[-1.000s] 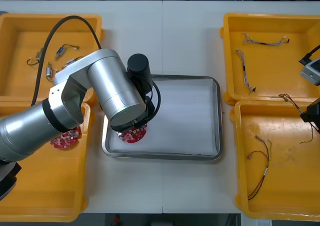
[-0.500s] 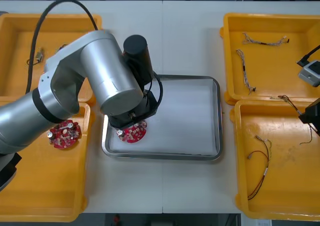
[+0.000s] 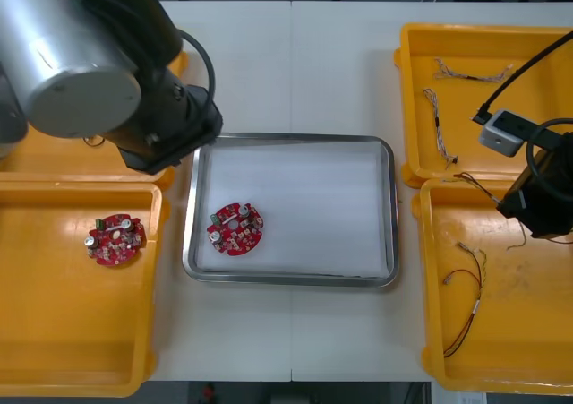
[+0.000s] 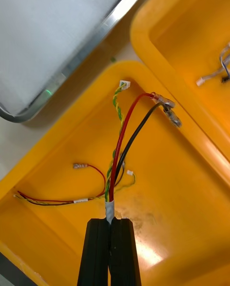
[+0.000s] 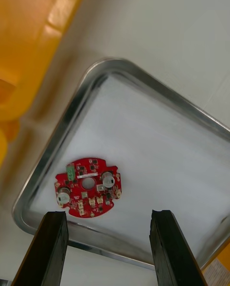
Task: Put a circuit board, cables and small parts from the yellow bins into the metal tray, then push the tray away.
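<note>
Two pincers are mine, and only the right one has something in hand. The table carries yellow bins along its 3 and 9 o'clock sides, with the tray at the middle. The tray is white inside and holds one circuit board toward its 8 o'clock corner. A second board lies in the bin at 9 o'clock of the tray.

My left pincer hangs spread above the tray near its 10 o'clock corner, gripping nothing. I judge its part is not done and it should go next to the small parts in the bin at 10 o'clock of the tray.

My right pincer is over the bin at 4 o'clock of the tray. It is pressed tight on a bundle of cables, red, black and a green-yellow twist, pinched at the taped end. The free ends trail toward the tray. I cannot tell whether they touch the bin floor. A loose cable lies on that floor just beside the bundle.

To do this well, I would rise straight up until the trailing ends clear the bin wall. I would check that the loose cable is not hooked along. Then I would carry the bundle toward 9 o'clock and lower it onto the bare white at 3 o'clock of the circuit board. I would open only once the ends rest inside the rim, so nothing springs over the edge.
</note>
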Motion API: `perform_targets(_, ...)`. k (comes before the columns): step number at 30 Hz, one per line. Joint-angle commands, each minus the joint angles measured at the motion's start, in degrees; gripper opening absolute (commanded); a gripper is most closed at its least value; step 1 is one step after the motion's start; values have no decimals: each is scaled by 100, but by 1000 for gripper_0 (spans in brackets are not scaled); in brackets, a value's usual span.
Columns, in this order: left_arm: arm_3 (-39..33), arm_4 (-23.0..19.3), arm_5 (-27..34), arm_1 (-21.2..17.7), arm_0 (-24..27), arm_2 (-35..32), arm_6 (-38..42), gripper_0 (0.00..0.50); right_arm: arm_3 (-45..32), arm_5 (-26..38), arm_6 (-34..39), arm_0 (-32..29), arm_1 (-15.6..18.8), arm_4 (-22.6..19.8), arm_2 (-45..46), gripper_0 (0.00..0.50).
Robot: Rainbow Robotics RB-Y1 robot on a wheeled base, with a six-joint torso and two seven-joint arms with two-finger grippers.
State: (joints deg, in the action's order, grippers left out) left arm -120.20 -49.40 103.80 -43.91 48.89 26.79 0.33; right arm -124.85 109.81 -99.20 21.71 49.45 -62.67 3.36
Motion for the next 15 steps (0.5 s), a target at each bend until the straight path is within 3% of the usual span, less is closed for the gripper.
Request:
perform_targets(1,-100,-307,114,-627,253,-710,-1176,500,-75,19,244,756,197,-79,-687,0)
perform_targets(7,384,-693,79,-1128,253,-1326,-1993,500,-84,19,226,1494,56,-26,-1469,0)
perform_targets(15,1421,-614,-466,-1717,253,-1835,-3206,500,-22,-74,94,2311,-278,413,-2744,0)
